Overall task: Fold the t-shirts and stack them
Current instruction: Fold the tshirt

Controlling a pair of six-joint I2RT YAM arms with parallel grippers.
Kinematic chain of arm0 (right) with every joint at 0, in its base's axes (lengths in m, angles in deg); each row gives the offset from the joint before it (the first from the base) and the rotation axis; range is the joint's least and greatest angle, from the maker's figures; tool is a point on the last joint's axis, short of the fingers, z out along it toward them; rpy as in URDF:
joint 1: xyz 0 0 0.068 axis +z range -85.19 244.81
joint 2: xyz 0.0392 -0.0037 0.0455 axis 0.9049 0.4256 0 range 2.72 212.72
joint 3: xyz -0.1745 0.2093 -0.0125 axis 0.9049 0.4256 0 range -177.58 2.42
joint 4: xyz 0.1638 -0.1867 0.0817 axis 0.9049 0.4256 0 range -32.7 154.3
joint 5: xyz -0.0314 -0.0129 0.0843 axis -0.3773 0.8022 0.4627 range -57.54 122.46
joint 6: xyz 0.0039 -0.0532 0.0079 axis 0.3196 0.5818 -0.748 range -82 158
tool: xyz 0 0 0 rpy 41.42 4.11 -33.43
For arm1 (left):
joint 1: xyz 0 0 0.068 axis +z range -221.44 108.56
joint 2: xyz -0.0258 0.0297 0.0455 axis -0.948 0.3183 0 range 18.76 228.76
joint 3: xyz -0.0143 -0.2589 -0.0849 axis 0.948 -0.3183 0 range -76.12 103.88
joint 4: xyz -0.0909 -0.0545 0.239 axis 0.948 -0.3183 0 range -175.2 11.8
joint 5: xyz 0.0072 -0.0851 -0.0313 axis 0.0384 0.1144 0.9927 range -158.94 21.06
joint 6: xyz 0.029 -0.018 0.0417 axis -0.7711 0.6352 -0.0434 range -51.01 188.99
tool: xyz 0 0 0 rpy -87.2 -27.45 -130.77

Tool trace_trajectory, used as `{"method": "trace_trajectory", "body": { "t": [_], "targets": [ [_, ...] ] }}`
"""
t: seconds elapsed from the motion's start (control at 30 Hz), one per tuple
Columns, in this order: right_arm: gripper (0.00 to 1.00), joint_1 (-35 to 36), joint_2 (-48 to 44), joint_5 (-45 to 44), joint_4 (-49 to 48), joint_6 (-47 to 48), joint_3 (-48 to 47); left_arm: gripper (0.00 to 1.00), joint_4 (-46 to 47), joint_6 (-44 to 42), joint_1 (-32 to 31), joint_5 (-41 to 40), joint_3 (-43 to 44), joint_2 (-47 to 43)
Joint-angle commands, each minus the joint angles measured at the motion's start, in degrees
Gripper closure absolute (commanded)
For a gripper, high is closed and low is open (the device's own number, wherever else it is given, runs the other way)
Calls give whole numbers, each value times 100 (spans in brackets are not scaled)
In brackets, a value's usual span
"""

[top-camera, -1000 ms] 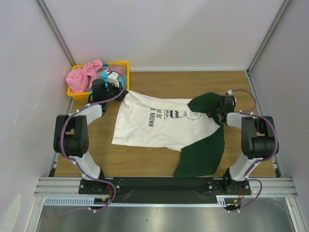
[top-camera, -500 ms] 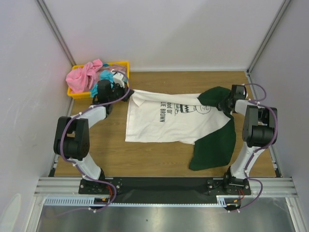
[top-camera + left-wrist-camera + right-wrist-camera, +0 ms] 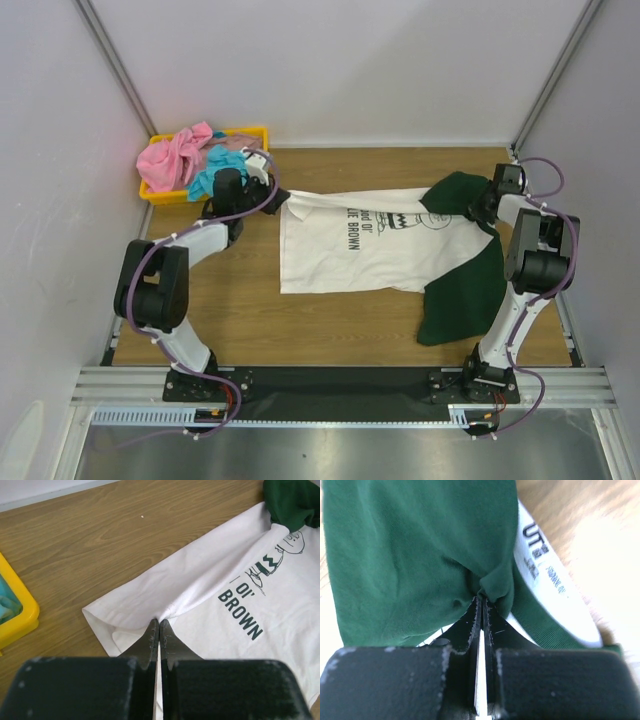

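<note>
The white t-shirt [image 3: 370, 245] with dark green sleeves and black cartoon print lies stretched across the wooden table. My left gripper [image 3: 272, 193] is shut on its white bottom hem at the far left corner; the pinched cloth [image 3: 159, 617] shows in the left wrist view. My right gripper [image 3: 482, 208] is shut on the dark green sleeve [image 3: 420, 550] near the collar, whose white label [image 3: 547, 575] shows beside it. The other green sleeve [image 3: 462, 295] lies toward the near right. Pink [image 3: 172, 157] and turquoise [image 3: 212, 170] t-shirts lie bunched in the yellow tray.
The yellow plastic tray [image 3: 252, 132] stands at the far left corner, just behind my left arm; its edge shows in the left wrist view [image 3: 20, 607]. White walls and metal posts close in the table on three sides. Bare wood [image 3: 300, 330] lies in front of the shirt.
Both grippers have moved to the right with the shirt held taut between them. The shirt has slid rightward across the table, away from the tray.
</note>
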Motion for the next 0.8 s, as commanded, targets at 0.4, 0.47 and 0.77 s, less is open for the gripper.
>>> {"method": "trace_trajectory", "body": {
  "t": [0.4, 0.47, 0.77],
  "targets": [
    [100, -36, 584, 1253, -1345, 1323, -1874, 100, -821, -679, -44, -1076, 2257, 1369],
    [100, -36, 821, 1359, -1450, 1297, -2189, 100, -1023, -776, -35, -1059, 2705, 1598],
    [100, -36, 1709, 1684, -1617, 1103, -3438, 100, -1551, -890, 17, -1155, 4218, 2714]
  ]
}}
